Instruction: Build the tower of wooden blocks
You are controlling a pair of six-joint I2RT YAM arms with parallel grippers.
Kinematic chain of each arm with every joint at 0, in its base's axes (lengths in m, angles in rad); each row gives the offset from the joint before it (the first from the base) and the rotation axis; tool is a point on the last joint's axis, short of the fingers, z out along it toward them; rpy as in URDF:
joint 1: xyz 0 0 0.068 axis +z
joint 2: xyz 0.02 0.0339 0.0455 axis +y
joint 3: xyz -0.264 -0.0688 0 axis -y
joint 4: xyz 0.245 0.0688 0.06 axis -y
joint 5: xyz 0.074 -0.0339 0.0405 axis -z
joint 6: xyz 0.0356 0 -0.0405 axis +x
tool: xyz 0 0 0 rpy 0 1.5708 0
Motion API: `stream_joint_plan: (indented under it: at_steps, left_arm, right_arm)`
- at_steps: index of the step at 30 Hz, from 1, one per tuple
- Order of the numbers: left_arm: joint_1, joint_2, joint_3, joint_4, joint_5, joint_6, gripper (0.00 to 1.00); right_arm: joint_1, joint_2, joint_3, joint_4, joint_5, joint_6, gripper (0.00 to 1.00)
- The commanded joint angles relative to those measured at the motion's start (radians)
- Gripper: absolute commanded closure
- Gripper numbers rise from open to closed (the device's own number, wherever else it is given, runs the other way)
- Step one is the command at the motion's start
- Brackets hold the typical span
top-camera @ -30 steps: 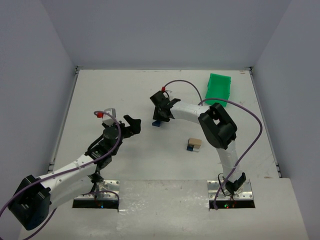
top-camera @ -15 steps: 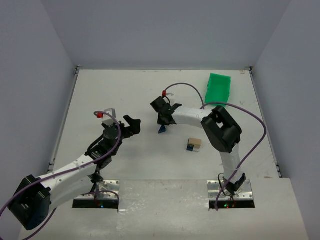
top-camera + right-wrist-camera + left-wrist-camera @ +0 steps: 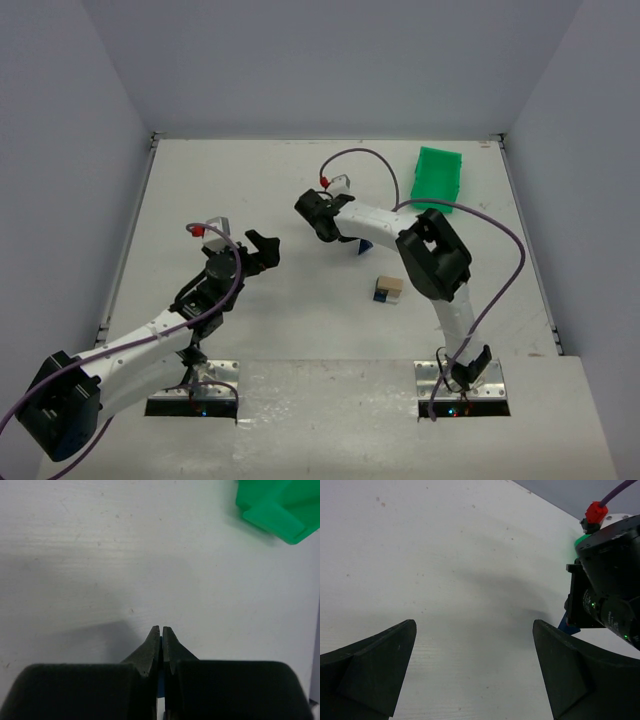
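Observation:
The wood block tower [image 3: 388, 290] is a tiny stack, tan on top with dark blue below, near the table's middle right. A blue block [image 3: 357, 247] is held in my right gripper; a blue sliver of it [image 3: 161, 690] shows behind the fingers, and its corner [image 3: 566, 625] shows beside the right wrist. My right gripper [image 3: 313, 214] [image 3: 161, 630] is shut, its tips closed on the blue block. My left gripper [image 3: 264, 250] [image 3: 475, 630] stands wide open and empty, left of the right gripper.
A green plastic bin [image 3: 437, 178] [image 3: 280, 502] sits at the back right. Purple cables loop over both arms. Grey walls close the white table [image 3: 220, 180] on three sides.
My right gripper closed fully and turned its wrist. The blue block, first under the gripper, has been carried to the right in its fingers. The left arm has not moved.

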Motion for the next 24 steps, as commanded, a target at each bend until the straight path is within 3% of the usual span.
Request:
stream_joint_plan:
  at_steps: [1, 10, 15, 17, 24]
  left_arm:
    - [0.004, -0.009, -0.005, 0.036, -0.018, 0.005, 0.0]
    - [0.003, 0.003, -0.005, 0.04, -0.026, 0.009, 0.0]
    - [0.003, 0.015, -0.001, 0.043, -0.026, 0.014, 0.0]
    - [0.002, 0.017, 0.0, 0.044, -0.026, 0.015, 0.0]
    - [0.003, 0.018, 0.0, 0.046, -0.026, 0.015, 0.0]
  right_arm:
    - [0.004, 0.116, 0.112, -0.184, 0.175, -0.046, 1.0]
    - [0.006, 0.311, 0.329, -0.309, 0.183, -0.049, 1.0]
    - [0.015, 0.313, 0.34, -0.284, 0.137, -0.026, 0.84]
    - [0.019, 0.308, 0.346, -0.272, 0.112, -0.016, 0.7]
    - [0.027, 0.242, 0.345, -0.183, 0.004, -0.033, 0.5]
